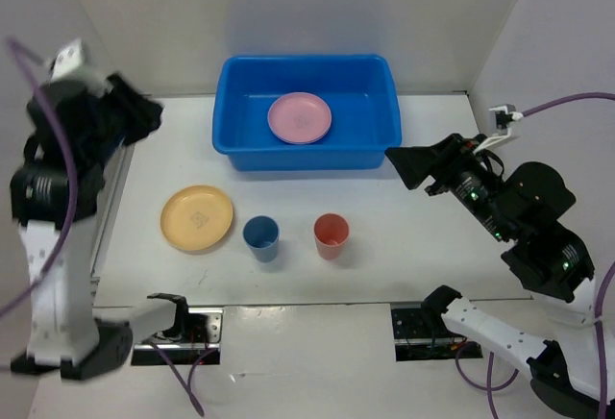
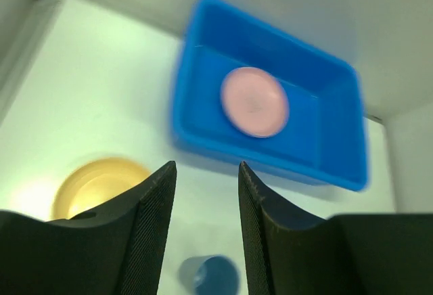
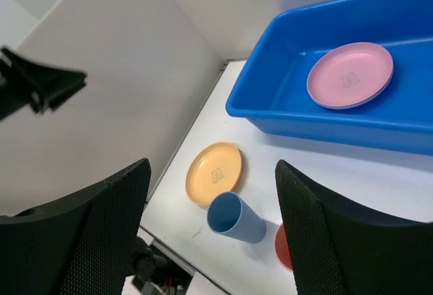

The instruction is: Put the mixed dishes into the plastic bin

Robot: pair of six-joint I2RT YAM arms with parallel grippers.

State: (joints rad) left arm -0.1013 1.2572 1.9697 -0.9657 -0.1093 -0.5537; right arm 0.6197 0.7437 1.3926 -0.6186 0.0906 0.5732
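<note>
The large rectangular bright blue plastic bin [image 1: 307, 158] stood at the far middle of the white counter [image 1: 413, 256]. Its far rim was close to the back wall, and free counter was on its left and on its right. A broad open strip of counter lay between the bin and the dishes nearer to the arms.

One bin, two plates and two cups could be counted. The small round pink plastic plate [image 1: 300, 117] lay flat on the floor of the bin, near its middle. The small round yellow-orange plastic plate [image 1: 197, 218] lay on the counter at the near left. To the right of it stood the small blue plastic cup [image 1: 260, 237], and then the small coral red plastic cup [image 1: 331, 235], both upright and apart from each other.

The left fingers [image 2: 145, 234] were raised at the left side, partly open, with nothing between them. The right fingers [image 3: 101, 234] were near the near right corner of the bin, wide open and holding nothing.
</note>
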